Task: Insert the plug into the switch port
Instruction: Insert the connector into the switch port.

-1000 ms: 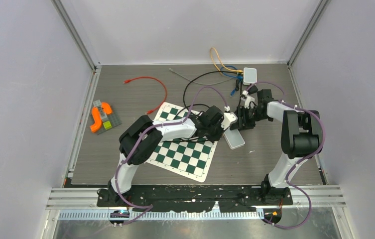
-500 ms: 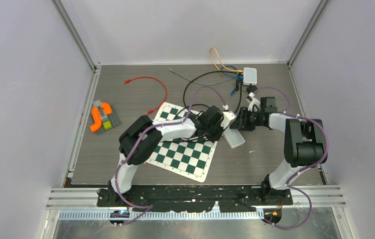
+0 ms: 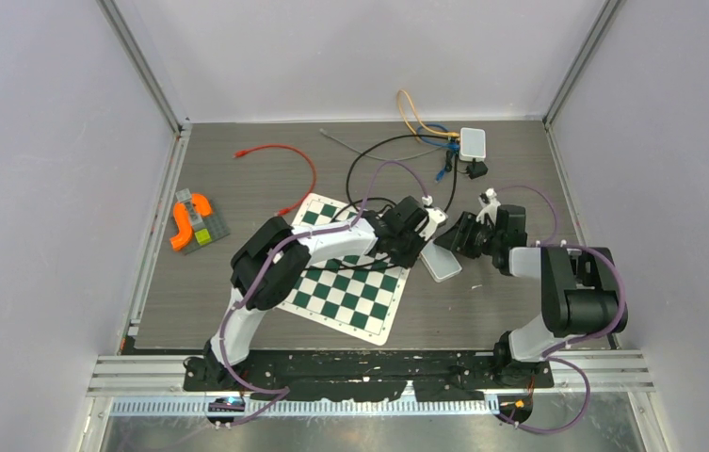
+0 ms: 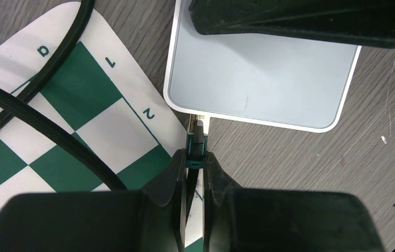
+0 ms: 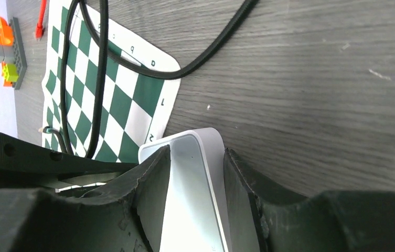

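Teal-booted plug (image 4: 197, 143) sits pinched in the left gripper's (image 4: 195, 170) nearly closed jaws. Its clear tip touches the near edge of the white switch (image 4: 268, 84), long axis pointing straight into that edge; the port itself is hidden. The right gripper (image 5: 196, 157) has one finger over the switch's top face, jaws half-wide, beside the chess mat (image 4: 106, 126).

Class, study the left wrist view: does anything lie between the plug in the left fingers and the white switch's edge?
Nothing visible does. The plug, pinched in the left fingers, has its tip at the near edge of the switch. The black cable lies aside on the chessboard.
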Controlling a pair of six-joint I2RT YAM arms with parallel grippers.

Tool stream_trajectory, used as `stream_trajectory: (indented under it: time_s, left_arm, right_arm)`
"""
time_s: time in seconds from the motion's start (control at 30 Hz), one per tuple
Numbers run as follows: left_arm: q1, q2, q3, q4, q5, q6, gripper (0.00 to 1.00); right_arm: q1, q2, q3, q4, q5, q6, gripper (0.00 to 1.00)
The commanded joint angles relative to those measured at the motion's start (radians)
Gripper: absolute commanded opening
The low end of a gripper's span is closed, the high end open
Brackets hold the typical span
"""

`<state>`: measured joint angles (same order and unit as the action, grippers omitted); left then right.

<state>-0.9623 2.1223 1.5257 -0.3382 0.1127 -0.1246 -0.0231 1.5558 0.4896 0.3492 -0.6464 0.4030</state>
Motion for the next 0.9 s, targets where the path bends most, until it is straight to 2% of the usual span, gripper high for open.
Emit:
stream_trajectory:
  time_s: [0.0,0.1,0.2,0.3,0.47,0.6,0.73,0.8,0.87]
  left_arm:
    - [-0.017,0.021,0.098,0.315,0.026,-0.052,0.00]
    - [-0.017,0.014,0.093,0.315,0.028,-0.039,0.00]
    - [-0.018,-0.005,0.071,0.318,0.031,-0.006,0.01]
    - [-0.017,-0.017,0.056,0.313,0.039,0.025,0.15]
    - [-0.018,-0.050,0.061,0.243,-0.010,0.032,0.37]
    - [-0.016,-0.126,0.018,0.208,-0.100,0.061,0.46]
    - [-0.007,-0.222,-0.003,0.105,-0.315,0.091,0.49]
    - [0.028,-0.262,-0.012,0.051,-0.432,0.073,0.50]
    - [0.105,-0.298,-0.008,-0.016,-0.491,0.024,0.50]
  right_arm:
    - [0.073,-0.040,-0.064,-0.189,-0.168,0.152,0.48]
    - [0.045,-0.073,-0.034,-0.252,-0.078,0.129,0.51]
    - [-0.044,-0.125,0.015,-0.397,0.040,0.052,0.56]
    - [-0.179,-0.206,0.040,-0.464,0.141,0.009,0.60]
    - [-0.228,-0.308,0.162,-0.591,0.247,-0.069,0.64]
    - [-0.229,-0.373,0.240,-0.678,0.287,-0.125,0.65]
    - [-0.208,-0.437,0.282,-0.729,0.273,-0.166,0.65]
    - [-0.177,-0.472,0.291,-0.744,0.270,-0.184,0.65]
    - [-0.144,-0.506,0.288,-0.749,0.266,-0.184,0.65]
